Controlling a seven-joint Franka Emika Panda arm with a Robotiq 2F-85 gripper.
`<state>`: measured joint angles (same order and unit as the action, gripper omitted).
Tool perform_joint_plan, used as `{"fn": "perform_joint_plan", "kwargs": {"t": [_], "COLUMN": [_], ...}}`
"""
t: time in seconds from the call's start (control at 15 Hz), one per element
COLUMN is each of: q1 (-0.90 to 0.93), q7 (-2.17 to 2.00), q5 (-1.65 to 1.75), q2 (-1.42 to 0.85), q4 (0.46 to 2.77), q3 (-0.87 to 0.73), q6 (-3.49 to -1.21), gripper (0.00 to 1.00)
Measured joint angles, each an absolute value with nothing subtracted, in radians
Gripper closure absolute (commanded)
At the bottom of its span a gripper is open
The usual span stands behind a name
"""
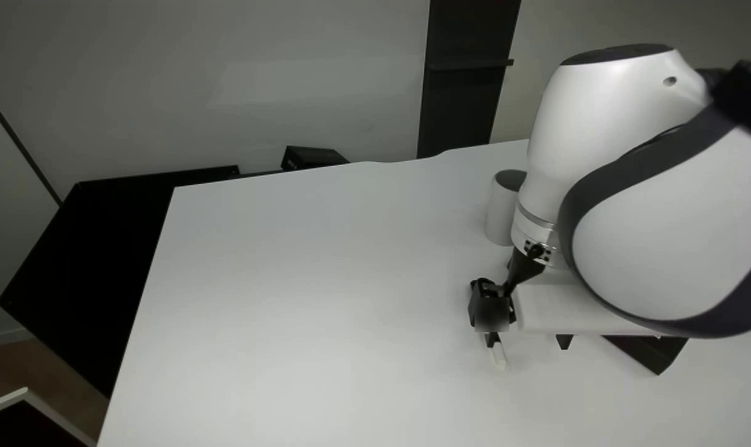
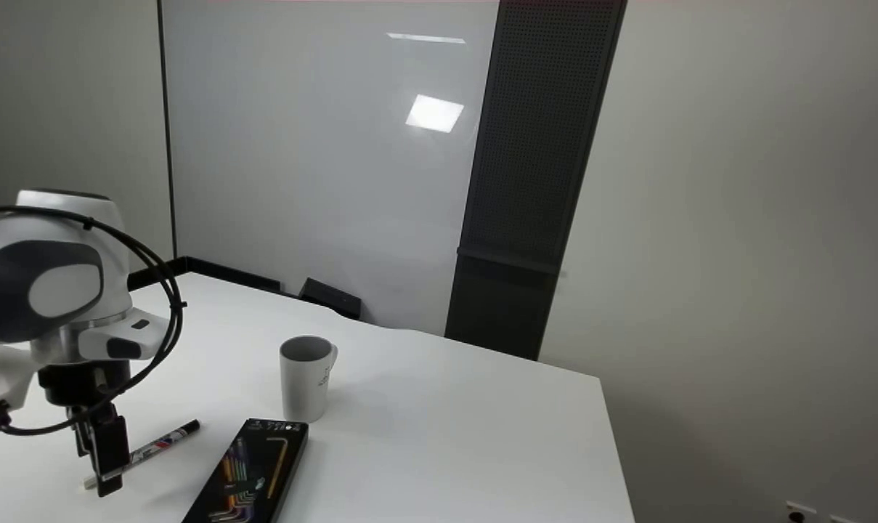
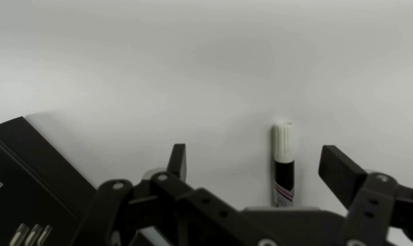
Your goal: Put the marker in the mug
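The marker lies flat on the white table. In an exterior view the marker [image 2: 164,442] shows a black end, a printed body and a white end. The wrist view shows the white cap and black band of the marker [image 3: 284,164]; its rest is hidden behind the gripper. My gripper [image 3: 254,153] is open, with the marker between its fingers, nearer the right finger and apart from both. In an exterior view the gripper [image 2: 101,468] is low over the white end. The white mug [image 2: 304,390] stands upright; the arm partly covers the mug [image 1: 500,211] in an exterior view.
A flat black case [image 2: 253,465] with coloured pictures lies beside the marker, near the mug. The case [image 3: 32,191] shows at the lower left of the wrist view. A black box [image 2: 330,296] sits behind the table's back edge.
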<state>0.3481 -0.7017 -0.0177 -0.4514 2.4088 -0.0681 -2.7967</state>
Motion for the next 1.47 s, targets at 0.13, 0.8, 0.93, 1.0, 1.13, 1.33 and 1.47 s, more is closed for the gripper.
{"fn": "perform_joint_plan", "kwargs": {"t": [0.13,0.8,0.93,1.0,1.13,1.33,1.47], "q1": [0.357,0.358,0.358,0.358,0.358,0.358,0.357], "q7": [-0.71,-0.678,-0.664,-0.66,-0.653,-0.644,-0.64], "q5": [-0.022,-0.185,-0.206,-0.215,-0.226,-0.242,-0.248], "q2": [-0.466,-0.544,-0.548,-0.547,-0.546,-0.544,-0.543], "q4": [2.416,2.445,2.446,2.446,2.446,2.445,2.445], "q3": [-0.069,-0.025,-0.022,-0.021,-0.016,-0.013,-0.013], "q6": [-2.839,-3.072,-3.078,-3.082,-3.091,-3.098,-3.099], "gripper": [0.0,0.44,0.56,0.63,0.73,0.93,0.92]}}
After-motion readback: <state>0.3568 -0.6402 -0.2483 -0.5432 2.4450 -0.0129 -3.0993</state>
